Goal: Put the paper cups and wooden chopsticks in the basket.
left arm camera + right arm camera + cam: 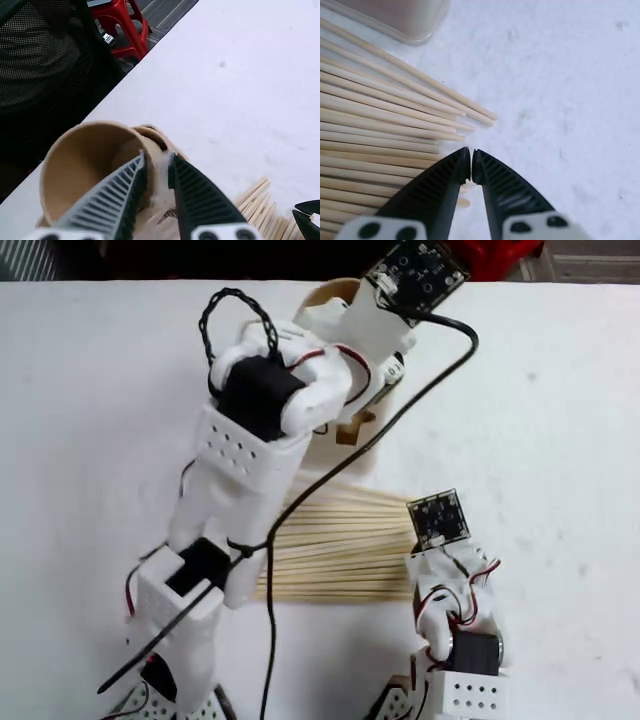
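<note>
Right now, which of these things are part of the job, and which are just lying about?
Part of the job: paper cup, pinched by the left gripper; wooden chopsticks; basket beside them; right gripper, shut, by their ends.
Just lying about: red stool and black mesh chair, beyond the table.

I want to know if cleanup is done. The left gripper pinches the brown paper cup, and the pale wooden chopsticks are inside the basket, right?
Not quite. The left gripper does pinch the brown paper cup, but the pale wooden chopsticks lie on the white table, as the high view shows.
</note>
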### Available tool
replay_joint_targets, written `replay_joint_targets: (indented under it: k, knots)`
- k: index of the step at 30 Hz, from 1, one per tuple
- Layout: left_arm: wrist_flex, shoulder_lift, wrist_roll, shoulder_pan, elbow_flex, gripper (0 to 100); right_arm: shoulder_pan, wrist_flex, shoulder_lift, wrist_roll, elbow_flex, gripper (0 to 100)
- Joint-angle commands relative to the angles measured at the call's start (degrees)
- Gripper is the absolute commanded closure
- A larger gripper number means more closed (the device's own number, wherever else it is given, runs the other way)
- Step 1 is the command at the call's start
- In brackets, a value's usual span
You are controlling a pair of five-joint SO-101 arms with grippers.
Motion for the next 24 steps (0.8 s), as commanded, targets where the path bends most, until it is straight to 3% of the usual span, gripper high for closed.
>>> replay_joint_targets:
  k: [1,7,13,24]
  knots:
    - [0.88,-0.48,0.53,2.51,-2.37,90,0.31,0.40,-0.31,0.35,0.44,97.5]
    - [0.26,-0.48,0.44,1.89,-2.90,90,0.31,0.40,-0.31,0.35,0.44,97.5]
    - [0.26,0.75,1.67,-3.91,-2.02,90,0.31,0.40,-0.31,0.35,0.44,97.5]
    - [-1.93,14.55,3.87,-6.37,-1.32,90,0.40,0.40,-0.31,0.35,0.44,97.5]
